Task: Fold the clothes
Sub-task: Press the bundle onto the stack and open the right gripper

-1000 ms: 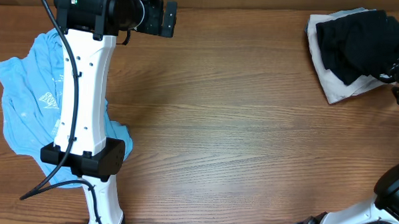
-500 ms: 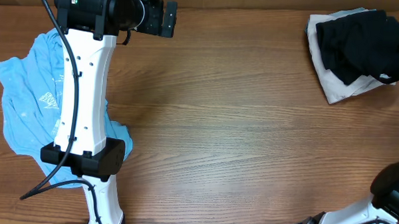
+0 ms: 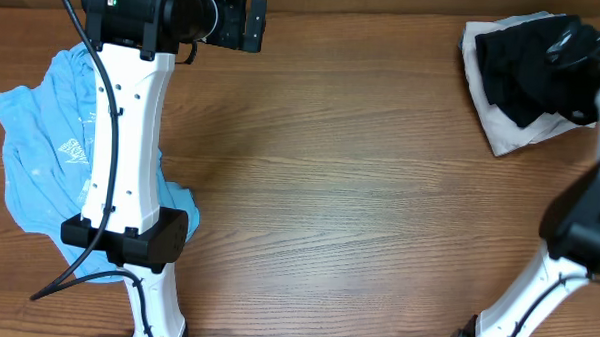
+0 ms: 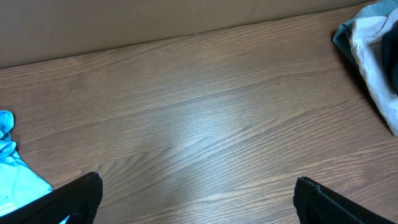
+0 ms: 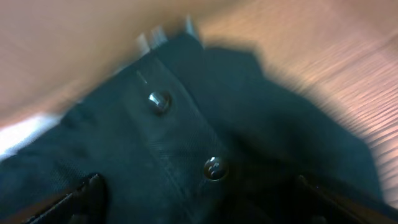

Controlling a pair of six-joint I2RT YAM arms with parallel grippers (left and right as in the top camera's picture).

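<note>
Light-blue crumpled T-shirt [image 3: 30, 149] lies untouched at the left of the wooden desk [image 3: 359, 191], beneath the left arm, whose left pincer [image 4: 196, 194] stays spread and empty. Farther off, the right pincer [image 5: 199, 199], spread wide, has swung in over the buttoned black garment [image 3: 518, 76] heaped in the far right corner. A first grab looks close, and no folding of the T-shirt has begun.

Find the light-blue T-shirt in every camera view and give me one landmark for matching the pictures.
Overhead: the light-blue T-shirt lies crumpled at the left edge, partly covered by the left arm.
Left wrist: only a small part of it shows, in the lower-left corner.
Right wrist: not in it; a black garment fills most of that picture.
Shared landmark: the wooden table, which shows in all three views.
</note>
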